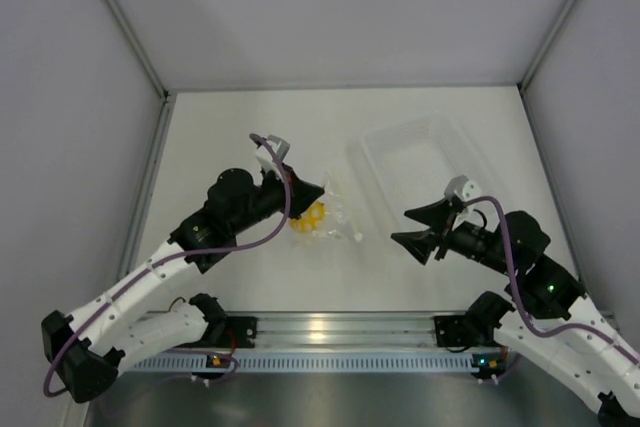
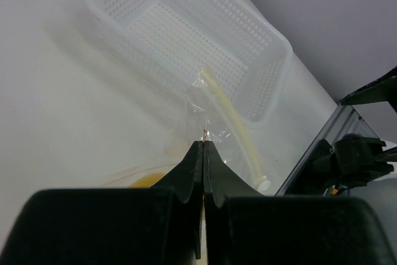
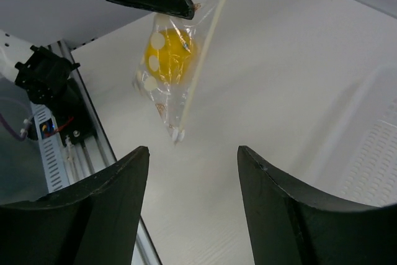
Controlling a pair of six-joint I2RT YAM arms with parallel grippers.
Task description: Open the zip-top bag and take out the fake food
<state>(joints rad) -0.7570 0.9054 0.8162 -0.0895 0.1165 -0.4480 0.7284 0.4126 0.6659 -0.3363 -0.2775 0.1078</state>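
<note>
The zip-top bag is a small clear crinkly pouch hanging well above the table at centre. Its zip strip runs down one side. My left gripper is shut on the bag's top corner, and its fingertips pinch the plastic. The fake food, a bright yellow oval, sits inside the bag and also shows as a yellow patch from above. My right gripper stands open to the right of the bag, apart from it. Nothing lies between its fingers.
A clear perforated rectangular tray stands at the back right, beyond the bag, and shows as a white basket in the left wrist view. The aluminium rail with both arm bases runs along the near edge. Grey walls close the sides and back.
</note>
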